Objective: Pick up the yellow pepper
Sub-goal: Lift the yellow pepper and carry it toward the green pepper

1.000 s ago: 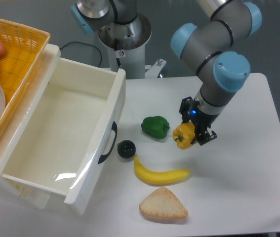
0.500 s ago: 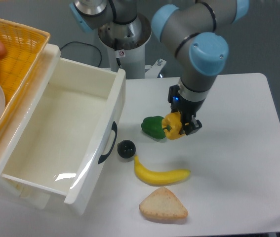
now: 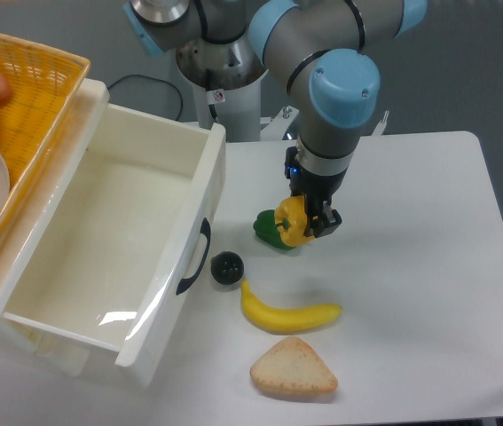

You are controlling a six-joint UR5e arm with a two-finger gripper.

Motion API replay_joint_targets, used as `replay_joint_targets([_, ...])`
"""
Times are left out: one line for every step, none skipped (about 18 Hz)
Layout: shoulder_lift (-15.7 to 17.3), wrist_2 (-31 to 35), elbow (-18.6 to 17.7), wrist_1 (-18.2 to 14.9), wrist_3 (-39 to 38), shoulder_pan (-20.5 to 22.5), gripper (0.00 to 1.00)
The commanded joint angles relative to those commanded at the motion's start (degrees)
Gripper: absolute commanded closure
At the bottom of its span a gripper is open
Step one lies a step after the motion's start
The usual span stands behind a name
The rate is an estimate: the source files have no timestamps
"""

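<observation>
The yellow pepper [image 3: 292,222] is small, lumpy and yellow-orange. It is held between the fingers of my gripper [image 3: 306,219], which is shut on it. The gripper holds it up off the table, in front of and partly covering the dark green pepper [image 3: 267,228]. Only the left part of the green pepper shows.
A white open drawer [image 3: 189,257] stands at the left, with a yellow basket [image 3: 29,98] to the left of it. A black round object [image 3: 227,267], a yellow banana [image 3: 288,313] and a slice of bread [image 3: 292,366] lie in front of the peppers.
My gripper has moved left and a little up with the yellow pepper in it, from right of the green pepper to over it.
</observation>
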Motion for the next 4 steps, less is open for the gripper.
replay_joint_targets([0.09, 0.00, -0.09, 0.00, 0.00, 0.00, 0.92])
replay_joint_targets([0.09, -0.09, -0.18, -0.09, 0.00, 0.09, 0.92])
replay_joint_targets([0.17, 0.00, -0.26, 0.00, 0.00, 0.09, 0.92])
replay_joint_targets([0.18, 0.00, -0.35, -0.09, 0.00, 0.09, 0.92])
